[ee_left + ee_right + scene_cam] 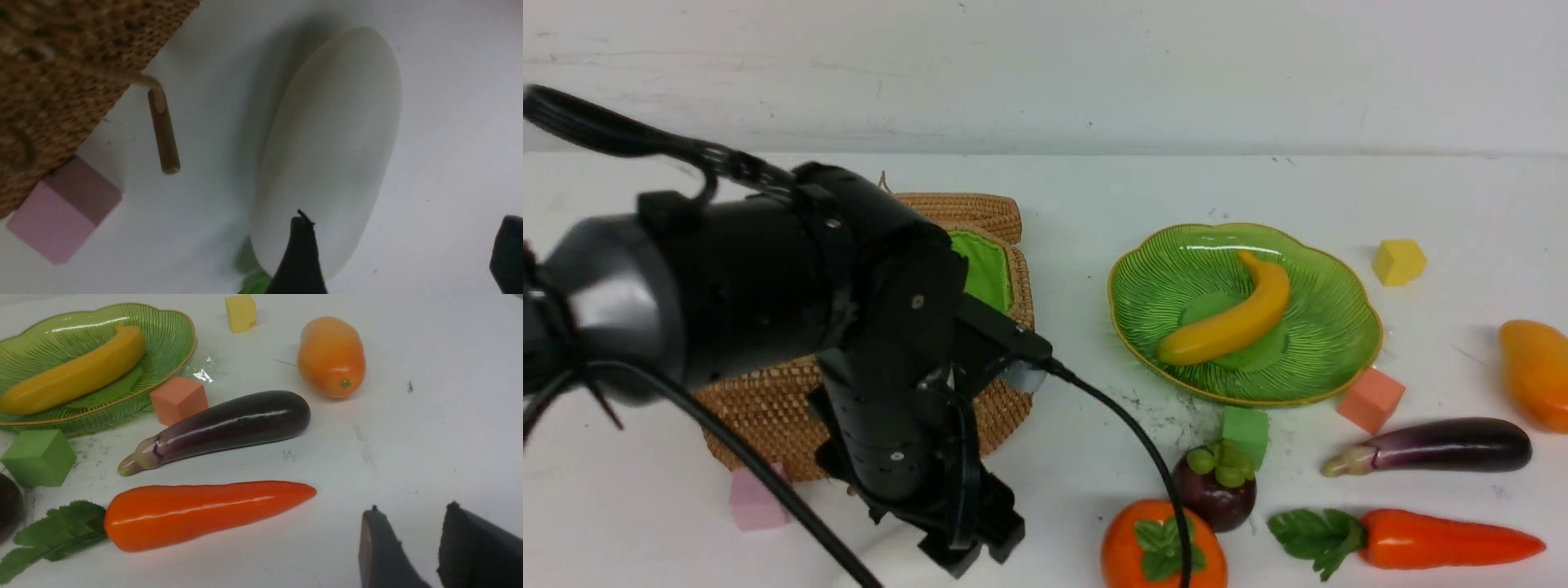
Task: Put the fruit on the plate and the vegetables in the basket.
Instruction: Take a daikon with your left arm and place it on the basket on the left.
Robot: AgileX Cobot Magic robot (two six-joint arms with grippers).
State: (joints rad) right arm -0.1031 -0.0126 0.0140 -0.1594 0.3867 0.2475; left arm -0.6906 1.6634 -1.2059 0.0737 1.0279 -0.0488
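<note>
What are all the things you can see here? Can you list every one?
banana: one, yellow, on the plate
plate: one, green, right of the basket
basket: one, tan with green lining, left side
radish: one, white, beside the basket
persimmon: one, orange, front
mangosteen: one, dark purple, by the persimmon
mango: one, orange-yellow, far right
eggplant: one, purple, near the plate
carrot: one, orange-red, nearer than the eggplant
cubes: four; yellow, orange, green by the plate, pink by the basket
left gripper: one, black, open over the radish
right gripper: one, black, open, empty, near the carrot's tip
</note>
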